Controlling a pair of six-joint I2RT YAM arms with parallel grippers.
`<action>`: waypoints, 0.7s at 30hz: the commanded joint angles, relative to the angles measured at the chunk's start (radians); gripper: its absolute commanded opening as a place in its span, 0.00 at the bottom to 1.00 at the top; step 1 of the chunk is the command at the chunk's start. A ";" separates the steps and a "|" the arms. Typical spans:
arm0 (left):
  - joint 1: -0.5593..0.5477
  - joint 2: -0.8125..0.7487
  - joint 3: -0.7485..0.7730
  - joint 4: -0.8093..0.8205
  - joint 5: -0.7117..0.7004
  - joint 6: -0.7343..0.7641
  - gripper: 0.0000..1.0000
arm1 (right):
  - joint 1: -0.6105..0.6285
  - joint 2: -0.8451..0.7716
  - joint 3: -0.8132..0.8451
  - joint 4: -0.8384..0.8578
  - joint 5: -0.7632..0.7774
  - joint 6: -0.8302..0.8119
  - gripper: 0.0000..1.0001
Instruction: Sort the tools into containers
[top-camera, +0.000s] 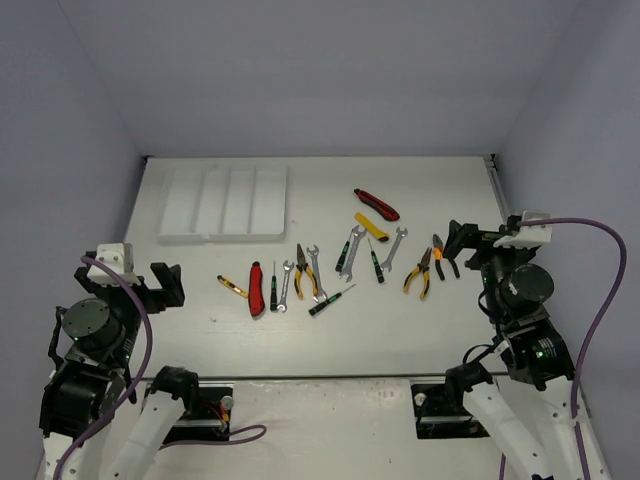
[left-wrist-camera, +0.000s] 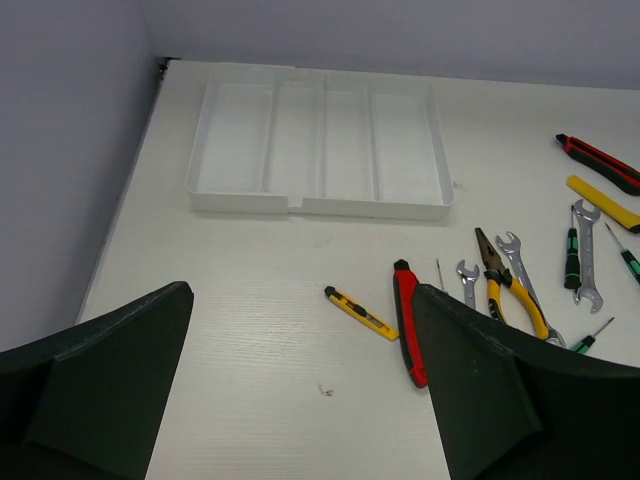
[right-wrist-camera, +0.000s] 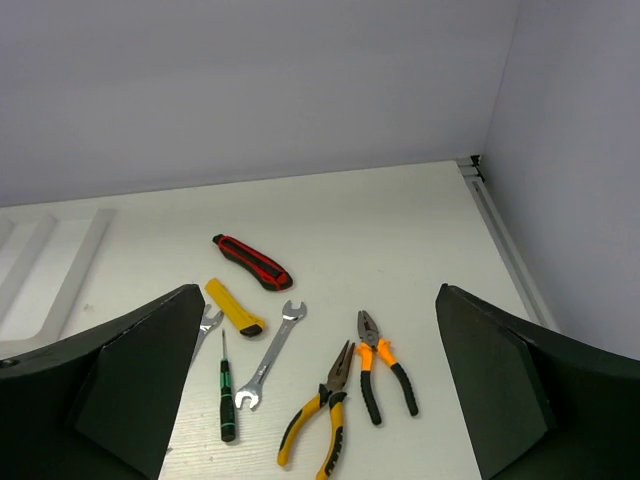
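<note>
My table is a white board with faint wood grain (one small dark speck on its left half). Plain pale-lilac walls close its far, left and right edges; a metal rail lines the right edge.

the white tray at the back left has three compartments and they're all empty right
Not quite. The shallow white rectangular plastic tray has four long compartments, not three; the left wrist view shows its three dividers clearly. They are all empty, and the tray does sit at the back left.
</note>
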 joint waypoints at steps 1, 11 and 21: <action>-0.006 0.072 0.020 0.005 0.070 -0.069 0.89 | 0.006 0.043 0.028 0.055 0.032 0.037 1.00; -0.007 0.328 0.043 -0.043 0.249 -0.268 0.89 | 0.005 0.147 0.017 0.022 0.078 0.129 1.00; -0.185 0.779 0.058 0.002 0.111 -0.441 0.89 | 0.006 0.224 0.009 -0.024 0.077 0.236 1.00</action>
